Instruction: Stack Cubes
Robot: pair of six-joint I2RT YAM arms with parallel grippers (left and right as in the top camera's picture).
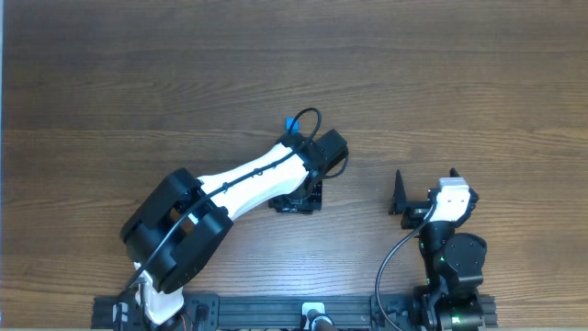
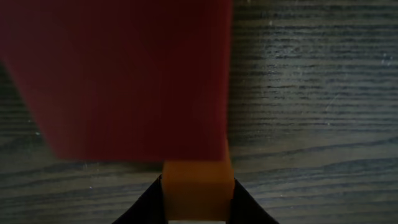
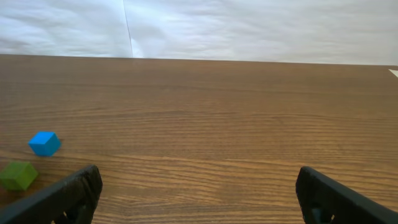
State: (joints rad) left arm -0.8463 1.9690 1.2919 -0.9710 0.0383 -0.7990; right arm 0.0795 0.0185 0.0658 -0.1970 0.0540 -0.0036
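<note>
My left gripper [image 2: 198, 208] is shut on an orange cube [image 2: 196, 183], its dark fingers pressed against both sides. A red cube [image 2: 130, 74] looms very close just beyond the orange one and seems to touch it; I cannot tell whether one rests on the other. From above, the left gripper [image 1: 299, 198] sits near the table's middle, its arm hiding both cubes. A blue cube [image 1: 292, 124] lies just past the left wrist. The right wrist view shows the blue cube [image 3: 45, 143] beside a green cube [image 3: 18, 175]. My right gripper [image 3: 198, 177] is open and empty.
The right arm is folded back near its base, its gripper [image 1: 401, 193] at the right front of the wooden table [image 1: 138, 74]. A pale wall [image 3: 249, 28] stands behind the table's far edge.
</note>
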